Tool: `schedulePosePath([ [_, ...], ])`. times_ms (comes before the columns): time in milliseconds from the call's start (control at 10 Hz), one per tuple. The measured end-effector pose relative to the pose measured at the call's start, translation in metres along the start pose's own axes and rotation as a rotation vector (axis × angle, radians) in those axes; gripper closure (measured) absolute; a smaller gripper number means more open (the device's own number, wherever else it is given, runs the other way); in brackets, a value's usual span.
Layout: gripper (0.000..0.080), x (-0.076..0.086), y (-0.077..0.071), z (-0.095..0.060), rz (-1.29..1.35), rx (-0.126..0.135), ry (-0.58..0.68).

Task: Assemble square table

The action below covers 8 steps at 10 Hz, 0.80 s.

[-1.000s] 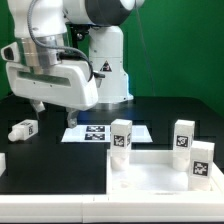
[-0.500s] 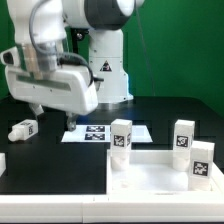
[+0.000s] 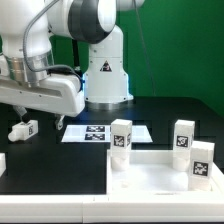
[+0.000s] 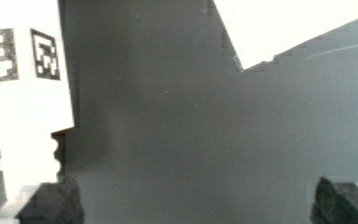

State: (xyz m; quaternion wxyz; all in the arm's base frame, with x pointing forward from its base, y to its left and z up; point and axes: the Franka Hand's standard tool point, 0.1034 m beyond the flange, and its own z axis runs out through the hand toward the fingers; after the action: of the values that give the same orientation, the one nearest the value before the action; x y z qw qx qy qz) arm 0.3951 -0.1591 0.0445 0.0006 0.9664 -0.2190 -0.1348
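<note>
A black table (image 3: 60, 160) fills the scene before a green backdrop, and nearest on it lies the square tabletop (image 3: 150, 178), rim up, with three upright tagged legs (image 3: 121, 137) standing on it. Beyond it lies the flat marker board (image 3: 92, 132), and toward the exterior view's left a fourth leg (image 3: 23, 130) lies on its side. Above that leg hovers the gripper (image 3: 40, 112), its jaws apart, empty in the wrist view.
</note>
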Motion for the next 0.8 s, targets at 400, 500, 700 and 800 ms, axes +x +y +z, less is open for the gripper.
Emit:
schedulePosePath([
  [400,0.0151,-0.001,0.030,0.002,-0.156,-0.003,0.010],
  [500,0.0151,-0.008,0.039,0.007,-0.155,-0.008,0.009],
  [700,0.0151,-0.019,0.060,0.023,-0.143,0.000,0.007],
  [800,0.0151,-0.025,0.064,0.030,-0.134,-0.002,-0.007],
])
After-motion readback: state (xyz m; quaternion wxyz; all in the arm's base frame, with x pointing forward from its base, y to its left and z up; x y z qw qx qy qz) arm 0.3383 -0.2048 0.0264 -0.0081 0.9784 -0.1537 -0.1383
